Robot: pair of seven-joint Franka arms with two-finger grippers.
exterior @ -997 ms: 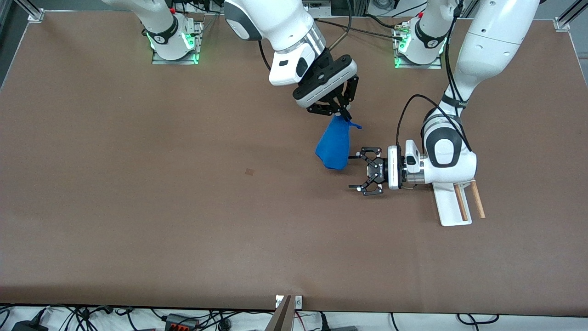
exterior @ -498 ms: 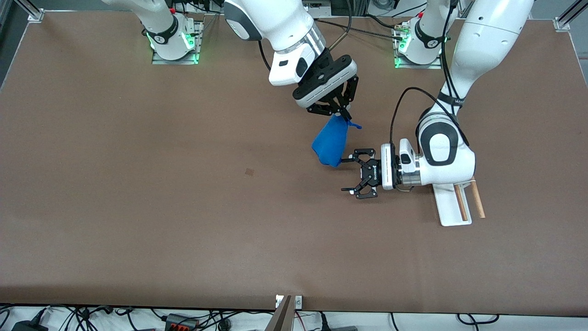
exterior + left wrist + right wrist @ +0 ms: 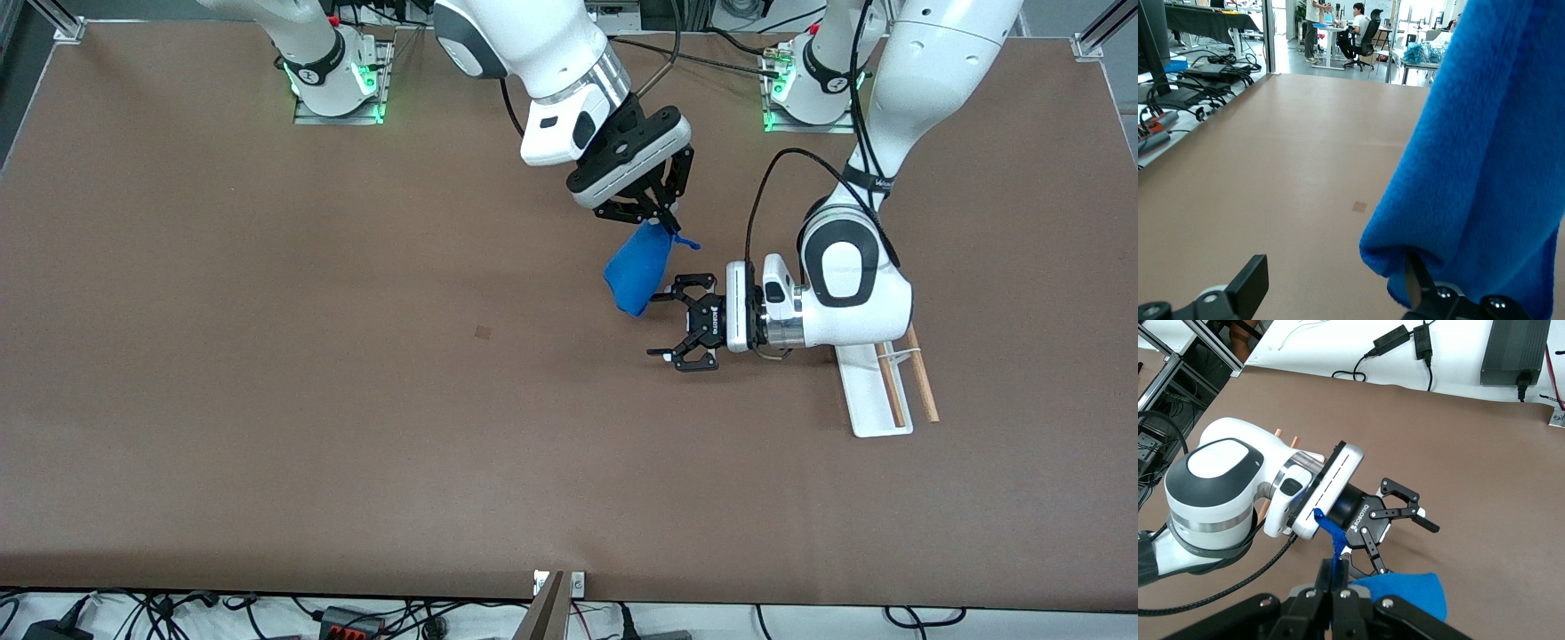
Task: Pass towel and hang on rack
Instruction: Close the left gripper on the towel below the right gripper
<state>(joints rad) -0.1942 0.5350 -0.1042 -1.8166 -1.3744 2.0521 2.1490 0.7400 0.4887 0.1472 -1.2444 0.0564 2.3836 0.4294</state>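
Could drop towel (image 3: pixel 637 271) onto desk (image 3: pixel 267 400) if right fingers (image 3: pixel 665 216), pinching its corner, let go before left fingers (image 3: pixel 660 325), spread wide, close.

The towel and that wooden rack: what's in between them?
In the front view, the left gripper, open beside the towel, and its arm fill the stretch to the rack. The right gripper holds the towel.

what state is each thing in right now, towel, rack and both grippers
towel: hanging in the air, pinched at its top corner
right gripper: shut on the towel
left gripper: jaws open, one finger at the towel's lower edge
rack: standing on the table, both rods bare
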